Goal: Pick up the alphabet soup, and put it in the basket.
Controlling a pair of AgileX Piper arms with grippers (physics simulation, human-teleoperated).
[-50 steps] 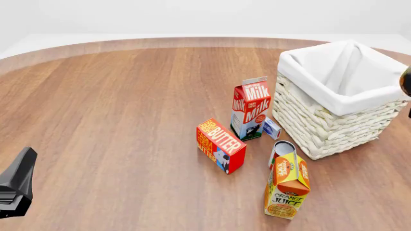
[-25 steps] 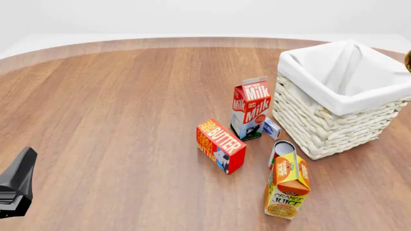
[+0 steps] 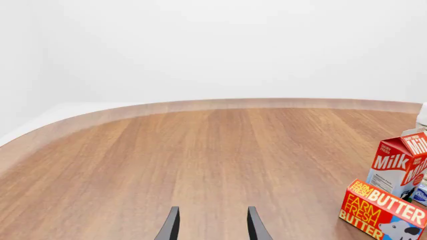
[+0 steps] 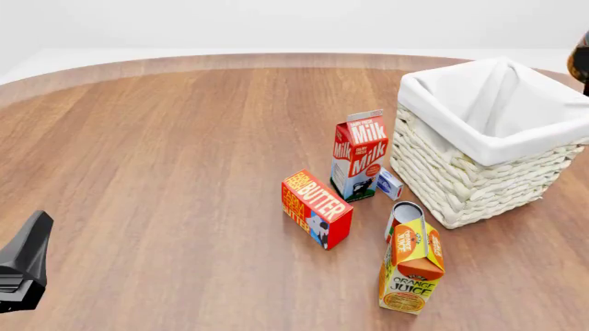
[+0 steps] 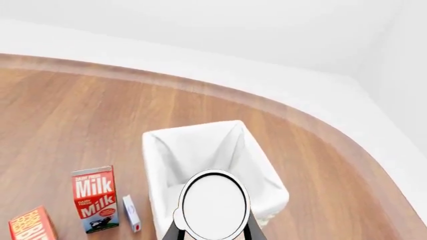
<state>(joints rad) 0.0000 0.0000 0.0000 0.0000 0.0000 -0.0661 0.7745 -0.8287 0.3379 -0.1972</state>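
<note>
Milk carton (image 4: 359, 156) reads "Milk", red and white, standing just beside the basket's (image 4: 478, 181) near-left wall. Butter box (image 4: 316, 208) reads "FARM FRESH BUTTER", red with yellow letters, nearer the camera than the milk carton and close to it. Orange juice carton (image 4: 412, 265) reads "ORANGE JUICE", upright, nearest of all, in front of the basket's near corner. A red-and-white-labelled can (image 4: 403, 216) stands touching or just behind the juice carton, text too small to read. A small white and blue box (image 4: 390, 184) sits between milk carton and basket, writing unreadable.

Alphabet soup (image 5: 215, 205) is clamped in the right end effector (image 5: 213, 231), pale silver top facing the wrist camera, held in the air to the right of the basket's white-lined opening (image 5: 200, 150); label hidden. In the front view only a dark sliver shows at the frame edge beyond the basket (image 4: 581, 61).

Left end effector (image 3: 212, 225) hangs released, fingers apart with nothing between, well away from the basket over bare bench (image 4: 165, 152). Wide open wood on that side out to the curved bench edge; the items crowd the basket's near-left side.
</note>
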